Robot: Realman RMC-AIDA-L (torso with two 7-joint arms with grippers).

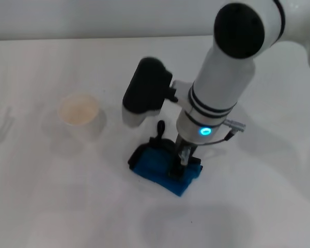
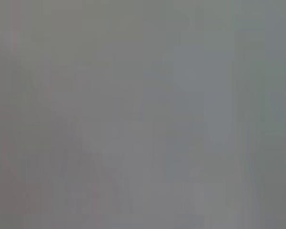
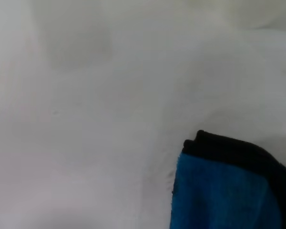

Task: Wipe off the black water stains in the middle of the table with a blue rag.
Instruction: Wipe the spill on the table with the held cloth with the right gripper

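Observation:
The blue rag [image 1: 154, 168] with black edging lies bunched on the white table [image 1: 46, 201], just in front of the middle. My right gripper [image 1: 180, 161] comes down from the upper right and stands on the rag, shut on it and pressing it to the tabletop. The right wrist view shows a corner of the rag [image 3: 224, 195] on bare table [image 3: 86, 119]. No black water stain shows in any view; the rag and the arm hide the spot beneath them. My left gripper is out of view, and the left wrist view is a plain grey blur.
A white paper cup [image 1: 80, 111] stands upright to the left of the rag, a hand's width away. The right arm's black wrist camera housing [image 1: 144, 90] hangs above the table between the cup and the gripper.

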